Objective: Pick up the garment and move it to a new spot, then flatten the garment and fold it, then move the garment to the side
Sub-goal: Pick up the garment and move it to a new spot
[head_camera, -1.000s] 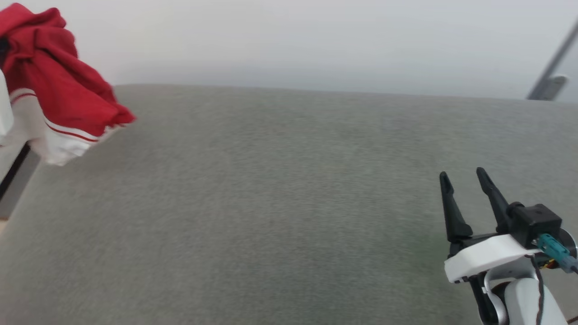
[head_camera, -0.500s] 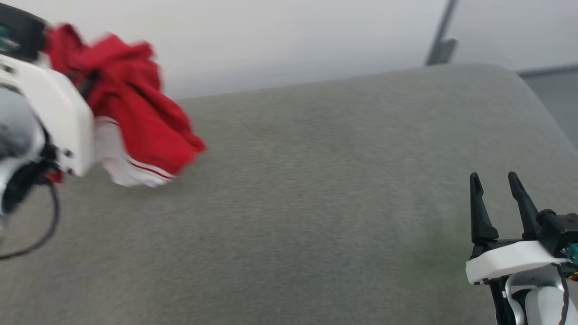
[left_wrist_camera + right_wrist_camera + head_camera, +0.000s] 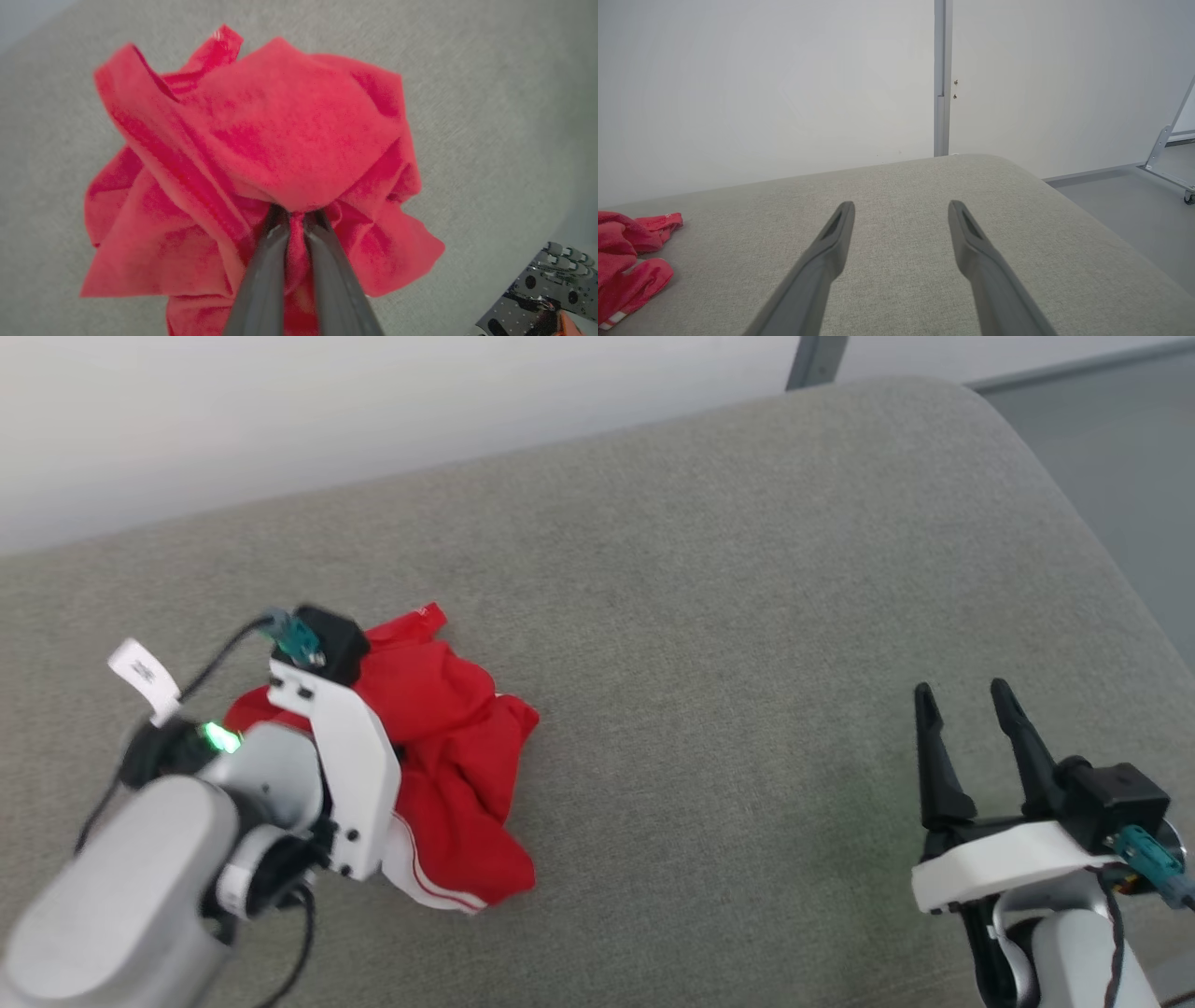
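The garment (image 3: 448, 756), a bright red T-shirt with a white striped sleeve edge, lies crumpled on the grey cushion (image 3: 700, 616) at the left of the head view. My left gripper (image 3: 295, 215) is shut on a pinch of its red cloth (image 3: 280, 140); in the head view the white wrist housing hides the fingertips. My right gripper (image 3: 962, 705) stands open at the lower right, well clear of the garment, with nothing between its fingers (image 3: 831, 233). In the right wrist view the garment (image 3: 626, 261) lies at the left edge.
The cushion's rounded far right corner (image 3: 980, 401) drops to grey floor (image 3: 1120, 448). A white wall (image 3: 761, 93) with a vertical metal strip (image 3: 942, 79) stands behind. A metal frame leg on a caster (image 3: 1171, 154) stands on the floor at far right.
The head camera has swung, shifting the whole picture. The left gripper has brought the garment down from hanging in the air onto the cushion. The right gripper stays open but has moved sideways and turned.
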